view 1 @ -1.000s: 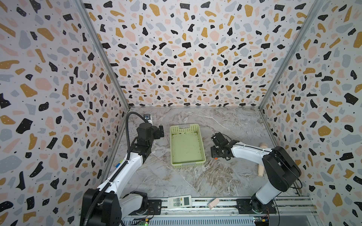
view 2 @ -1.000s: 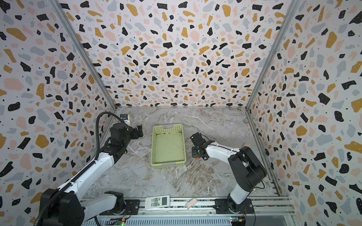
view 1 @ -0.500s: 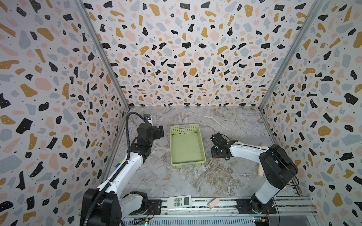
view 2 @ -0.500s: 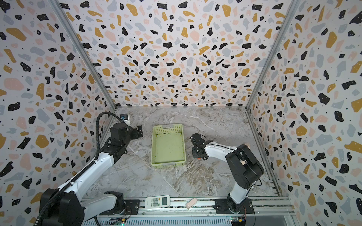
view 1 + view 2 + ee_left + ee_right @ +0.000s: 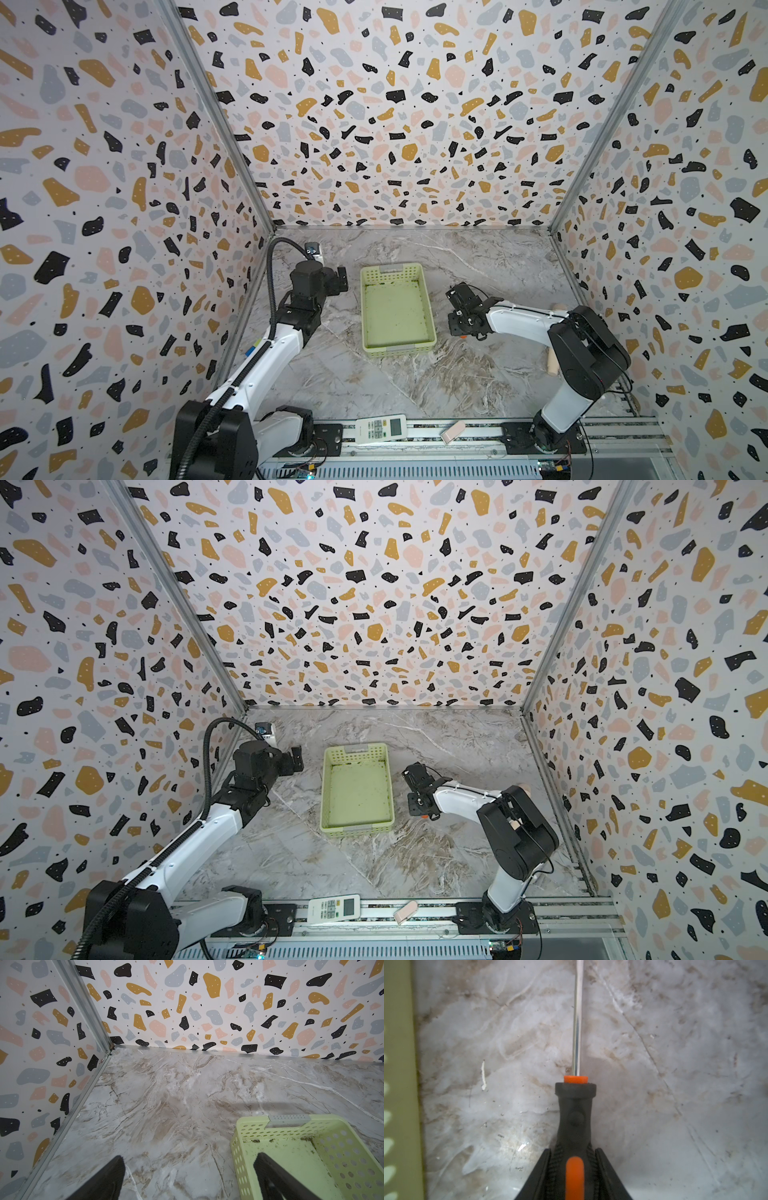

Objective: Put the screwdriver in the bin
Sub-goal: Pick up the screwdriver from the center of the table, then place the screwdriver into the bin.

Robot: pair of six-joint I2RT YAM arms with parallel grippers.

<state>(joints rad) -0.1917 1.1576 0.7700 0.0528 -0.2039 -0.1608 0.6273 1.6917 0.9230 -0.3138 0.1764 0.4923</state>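
The screwdriver lies flat on the marble table just right of the bin, its thin metal shaft pointing away from the wrist camera. My right gripper is shut on its black and orange handle, both fingers pressed against the ribbed sides. In both top views the right gripper sits low on the table and hides nearly the whole tool. The pale yellow-green bin is empty. My left gripper hovers open by the bin's far left corner.
A white remote control and a small pink block lie on the front rail. A wooden stick rests by the right wall behind the right arm. Patterned walls close in three sides.
My right gripper's jaws have come together on the screwdriver handle, staying low beside the bin. The left arm has not moved.
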